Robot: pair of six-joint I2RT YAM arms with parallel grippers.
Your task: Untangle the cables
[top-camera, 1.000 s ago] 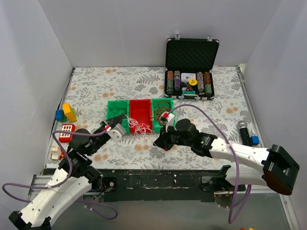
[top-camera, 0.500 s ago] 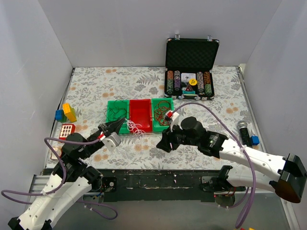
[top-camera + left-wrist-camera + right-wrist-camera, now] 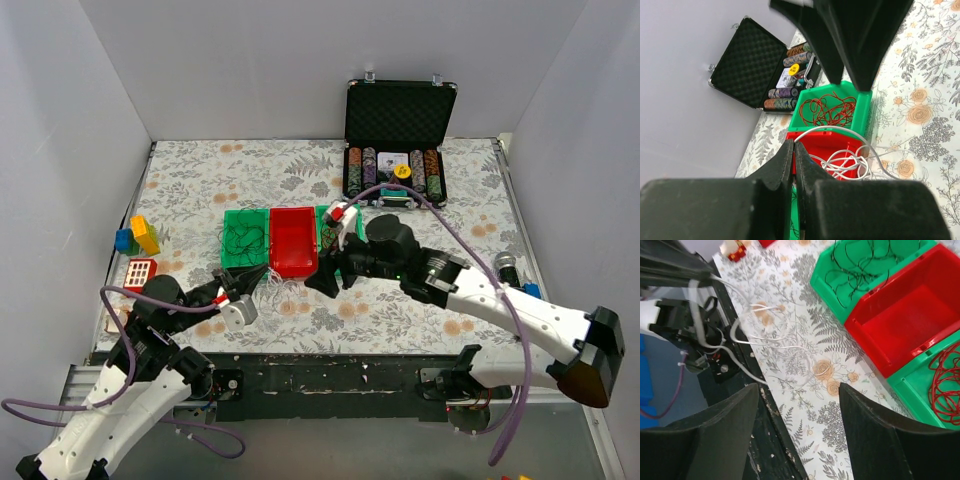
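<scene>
My left fingers (image 3: 777, 167) are clenched on the white cable (image 3: 840, 162), which trails over the bench (image 3: 805, 412) in front of the red bin (image 3: 910, 325). My right fingers (image 3: 875, 440) hang spread open above it, holding nothing.

- The left gripper (image 3: 243, 283), pinching the white cable (image 3: 268, 280), is pulling back from the red bin (image 3: 293, 241), dragging the strands away from its near wall.
- The right gripper (image 3: 322, 280), fingers spread, is swinging in toward the red bin's near right corner.
</scene>
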